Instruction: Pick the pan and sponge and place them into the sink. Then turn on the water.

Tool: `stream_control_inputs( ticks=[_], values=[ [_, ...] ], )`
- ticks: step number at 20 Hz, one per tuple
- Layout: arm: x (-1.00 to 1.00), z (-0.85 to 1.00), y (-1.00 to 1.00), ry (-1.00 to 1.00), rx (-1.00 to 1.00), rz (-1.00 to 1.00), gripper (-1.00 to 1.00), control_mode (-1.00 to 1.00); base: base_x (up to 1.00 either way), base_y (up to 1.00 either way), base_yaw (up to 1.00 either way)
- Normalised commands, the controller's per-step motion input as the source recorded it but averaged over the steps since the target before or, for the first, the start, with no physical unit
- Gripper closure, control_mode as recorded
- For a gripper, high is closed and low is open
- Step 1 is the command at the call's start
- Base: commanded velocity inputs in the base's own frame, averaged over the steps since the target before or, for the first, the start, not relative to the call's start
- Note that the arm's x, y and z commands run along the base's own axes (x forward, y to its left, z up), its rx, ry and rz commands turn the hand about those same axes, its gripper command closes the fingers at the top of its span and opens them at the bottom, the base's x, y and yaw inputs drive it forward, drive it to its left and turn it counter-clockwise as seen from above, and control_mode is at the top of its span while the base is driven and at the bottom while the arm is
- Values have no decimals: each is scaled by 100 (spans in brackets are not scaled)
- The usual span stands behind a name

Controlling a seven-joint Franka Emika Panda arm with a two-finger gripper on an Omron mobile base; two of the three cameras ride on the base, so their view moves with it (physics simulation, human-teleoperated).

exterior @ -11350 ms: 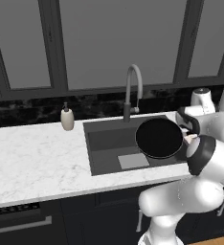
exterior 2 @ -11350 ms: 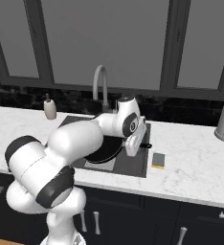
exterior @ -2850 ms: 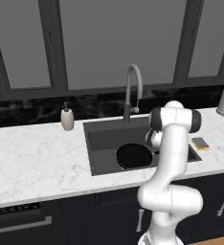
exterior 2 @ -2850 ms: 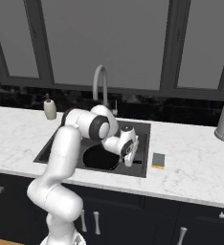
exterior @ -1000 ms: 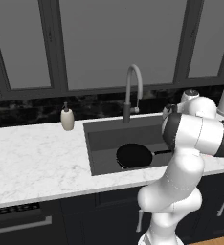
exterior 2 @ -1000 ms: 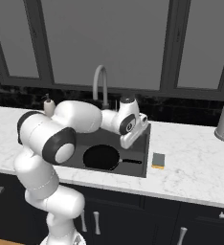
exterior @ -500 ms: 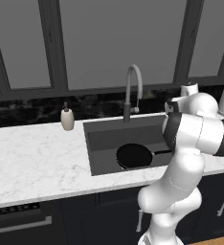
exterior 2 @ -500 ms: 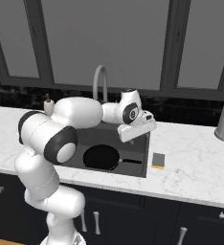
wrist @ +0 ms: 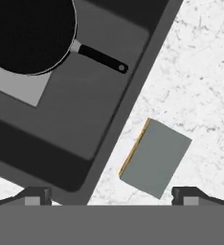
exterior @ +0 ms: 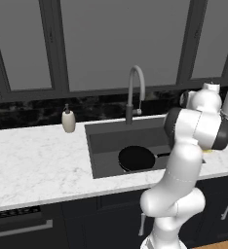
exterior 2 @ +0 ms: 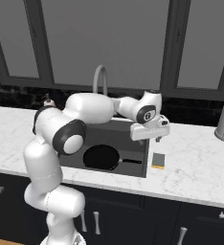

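The round, all-black frying pan [exterior 2: 102, 157] lies flat in the dark grey recessed sink [exterior 2: 133, 152], its thin straight handle pointing toward the basin's right wall. The small rectangular sponge [exterior 2: 158, 160], grey-green face up with a yellow edge, rests on the white marble counter [exterior 2: 200, 167] just beside the sink's right rim, its long axis roughly along that rim. The two-finger gripper [wrist: 111, 195] hangs above the sponge with its fingers spread wide, empty.

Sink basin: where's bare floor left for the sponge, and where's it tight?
Bare floor lies along the sink's back wall, near the faucet, and its left part. The pan fills the front right, handle toward the sponge. On the counter, bare marble separates sponge and rim. The hand hovers above, open.
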Motion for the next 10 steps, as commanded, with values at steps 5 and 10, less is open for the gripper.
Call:
stream_control_inputs(
  ticks=[5, 10],
  values=[
    [0, -28, -8, -7, 3, -7, -100, -100, 0, 0, 0],
    [0, -21, -7, 0, 1, -8, -100, -100, 0, 0, 0]
  ],
)
